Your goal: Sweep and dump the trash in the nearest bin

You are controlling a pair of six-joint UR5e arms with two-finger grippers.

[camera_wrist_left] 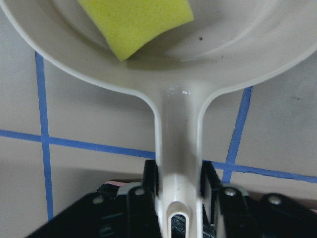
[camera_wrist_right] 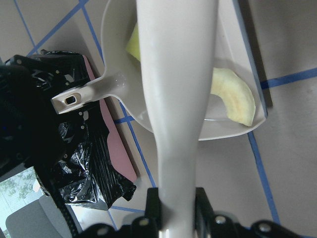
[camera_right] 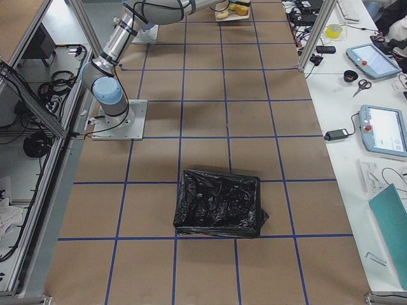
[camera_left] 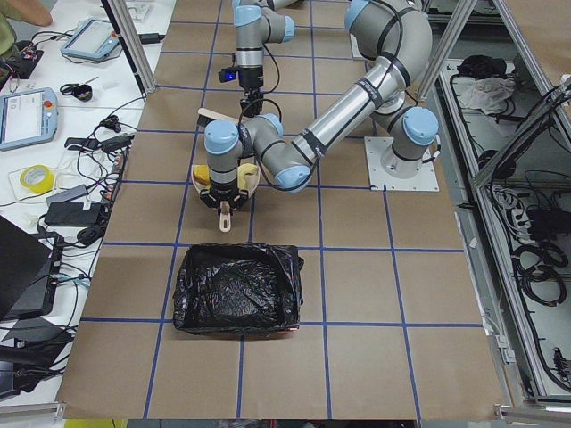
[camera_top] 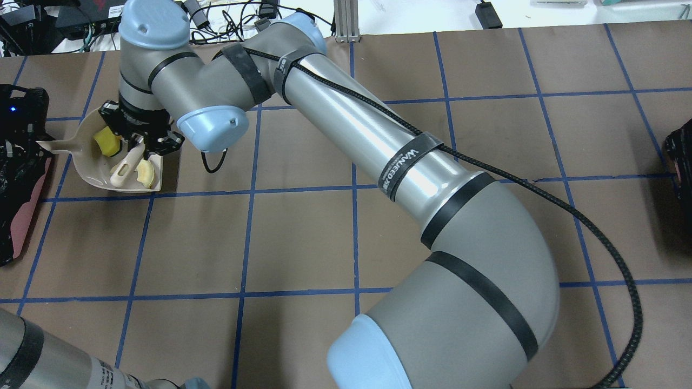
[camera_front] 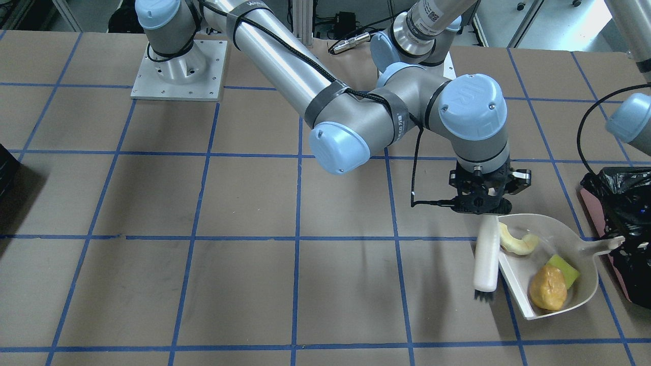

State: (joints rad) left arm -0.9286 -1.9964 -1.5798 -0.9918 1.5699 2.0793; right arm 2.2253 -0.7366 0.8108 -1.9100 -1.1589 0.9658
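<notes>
The white dustpan (camera_front: 559, 231) is held above the table and holds all three pieces of trash: an orange-brown lump (camera_front: 548, 288), a cream peel (camera_front: 518, 240) and a yellow-green wedge (camera_front: 565, 268). My right gripper (camera_front: 483, 206) is shut on a white brush (camera_front: 486, 254), whose dark bristles are at the pan's open edge. My left gripper (camera_wrist_left: 178, 181) is shut on the dustpan's handle (camera_wrist_left: 178, 134). The bin (camera_front: 623, 223), pink-sided with a black bag, stands right behind that handle and also shows in the overhead view (camera_top: 19, 178).
My right arm (camera_top: 351, 119) reaches across the whole table to the left side. A second black-bagged container (camera_right: 219, 203) stands at the table's right end and shows as a dark object (camera_top: 682, 156) overhead. Blue tape lines grid the brown table (camera_front: 244, 284).
</notes>
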